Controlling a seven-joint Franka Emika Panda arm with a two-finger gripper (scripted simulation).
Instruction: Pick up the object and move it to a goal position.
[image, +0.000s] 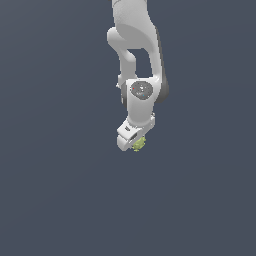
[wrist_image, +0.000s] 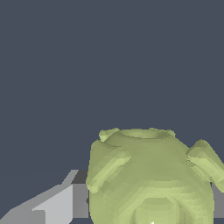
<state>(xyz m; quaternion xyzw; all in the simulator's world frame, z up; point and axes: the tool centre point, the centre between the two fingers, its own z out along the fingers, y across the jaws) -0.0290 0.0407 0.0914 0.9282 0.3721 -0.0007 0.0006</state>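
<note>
Right now your end effector (image: 136, 144) sits at the tip of the white arm (image: 137, 60), with the object (image: 139, 144), a bumpy yellow-green lump, between its fingers. In the wrist view the object (wrist_image: 148, 179) fills the space beside a grey finger (wrist_image: 52, 205), so the fingers look closed on it, though contact on the far side is hidden. You seem to be in the carry step. No goal marker is visible, and whether the lump is off the tabletop (image: 50, 200) you cannot tell, so move it gently and hold the grip steady.
</note>
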